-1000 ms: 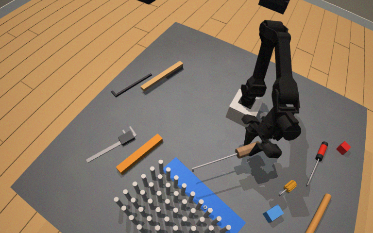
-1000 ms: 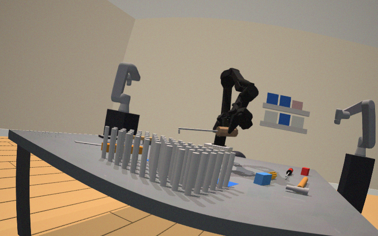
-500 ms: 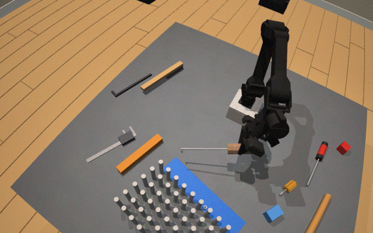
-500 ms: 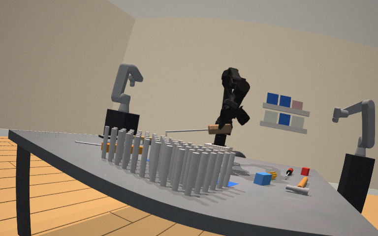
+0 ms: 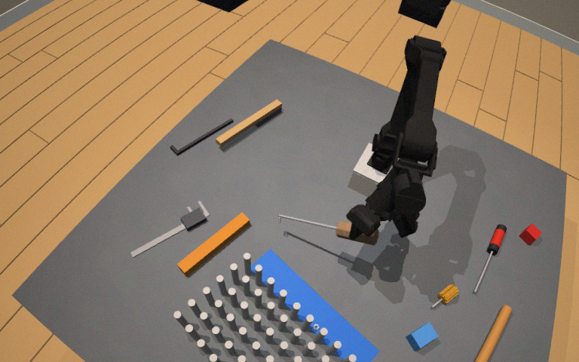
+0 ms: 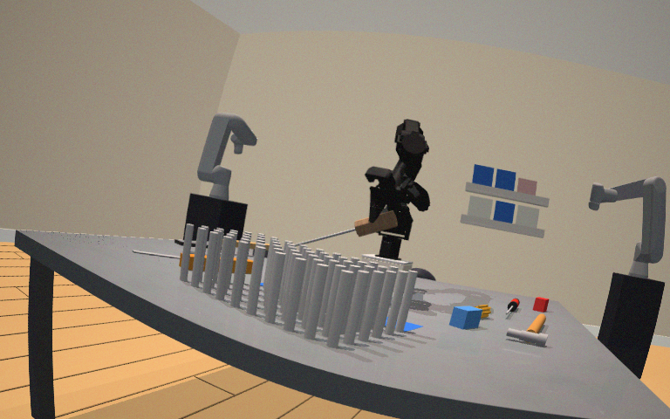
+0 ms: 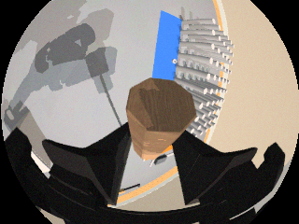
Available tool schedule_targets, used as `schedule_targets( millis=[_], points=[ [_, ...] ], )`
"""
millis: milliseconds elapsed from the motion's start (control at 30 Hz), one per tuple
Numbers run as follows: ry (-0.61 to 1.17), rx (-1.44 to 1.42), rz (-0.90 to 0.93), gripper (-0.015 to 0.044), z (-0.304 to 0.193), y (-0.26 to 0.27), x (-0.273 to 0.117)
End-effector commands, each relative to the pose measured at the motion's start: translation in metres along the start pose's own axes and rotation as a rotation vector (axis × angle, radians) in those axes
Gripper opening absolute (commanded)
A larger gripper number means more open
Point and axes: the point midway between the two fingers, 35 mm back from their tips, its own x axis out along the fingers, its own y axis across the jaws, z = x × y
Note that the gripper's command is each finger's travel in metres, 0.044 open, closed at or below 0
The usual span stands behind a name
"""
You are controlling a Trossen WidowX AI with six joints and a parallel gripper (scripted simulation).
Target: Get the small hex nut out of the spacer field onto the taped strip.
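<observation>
The small hex nut (image 5: 316, 326) (image 7: 175, 61) lies on the blue taped strip (image 5: 330, 314) (image 6: 411, 326) (image 7: 164, 44), at its edge beside the front row of standing spacers (image 5: 271, 288) (image 6: 296, 291) (image 7: 201, 77). The spacers in view stand upright. My gripper (image 5: 363, 232) (image 7: 152, 126) is shut on the wooden handle of the hook tool (image 5: 344, 229) (image 6: 363, 226) (image 7: 161, 105). It holds the tool in the air behind the strip. The thin rod points left in the top view, with its bent tip away from the nut. In the exterior view spacers hide the tip and nut.
An orange bar (image 5: 213, 243) and a caliper (image 5: 194, 219) lie left of the spacers. A black hex key (image 5: 200, 137) and a wooden bar (image 5: 249, 123) lie farther back. A blue block (image 5: 421, 336) (image 6: 465, 317), screwdrivers, a red cube (image 5: 530, 234) and a hammer (image 6: 536, 323) lie right.
</observation>
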Motion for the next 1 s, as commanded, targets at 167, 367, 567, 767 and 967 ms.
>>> schedule_targets(
  millis=[167, 367, 567, 767, 967],
  points=[
    [-0.011, 0.204, -0.01, 0.0, -0.018, -0.016, 0.0],
    [-0.006, 0.361, -0.014, 0.0, -0.027, -0.022, 0.002],
    [0.002, 0.564, -0.019, 0.0, -0.04, -0.028, 0.004],
    [0.008, 0.764, -0.026, 0.0, -0.054, -0.034, 0.005],
    [0.013, 0.965, -0.036, 0.0, -0.067, -0.04, 0.006]
  ],
)
